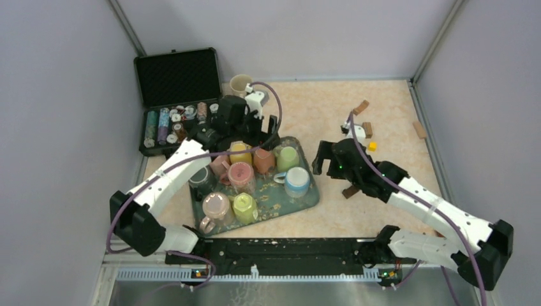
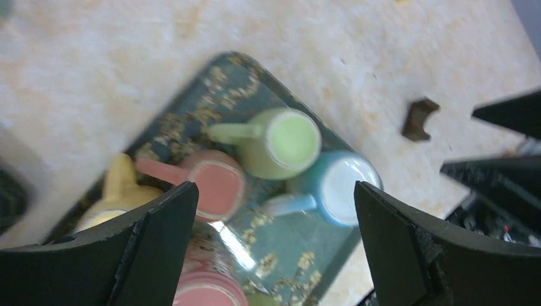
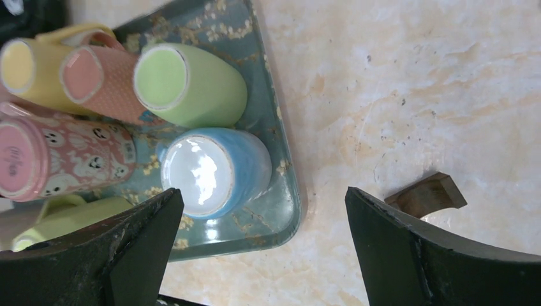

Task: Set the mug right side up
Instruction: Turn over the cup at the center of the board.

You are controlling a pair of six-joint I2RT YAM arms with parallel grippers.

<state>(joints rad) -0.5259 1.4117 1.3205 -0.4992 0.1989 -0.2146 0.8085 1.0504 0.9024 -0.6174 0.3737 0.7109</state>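
The mugs sit packed together on the patterned tray (image 1: 281, 203), and from my seat most of them look bottom up, flat bases toward the overhead camera. I cannot tell which one is meant to be turned. Along the tray's right side stand the green mug (image 2: 281, 143) and the blue mug (image 2: 335, 186), touching or nearly so. The salmon mug (image 2: 214, 182) is just left of the green one, and the yellow mug (image 2: 118, 191) is further left again. One cream mug (image 1: 241, 83) stands apart on the bench (image 1: 319, 108) behind the tray, its mouth up (the only one I read that way).

My left hand (image 2: 274, 186) hangs above the back of the tray, fingers spread wide, nothing between them. The green, salmon and blue mugs show below the gap.

My right hand (image 3: 260, 194) hovers over the tray's right edge, also spread wide and holding nothing. The blue mug is below its left finger and a small brown block (image 3: 426, 194) lies on the bench near its right finger.

Further out, an open black case (image 1: 178, 76) with chips lies at the back left corner.
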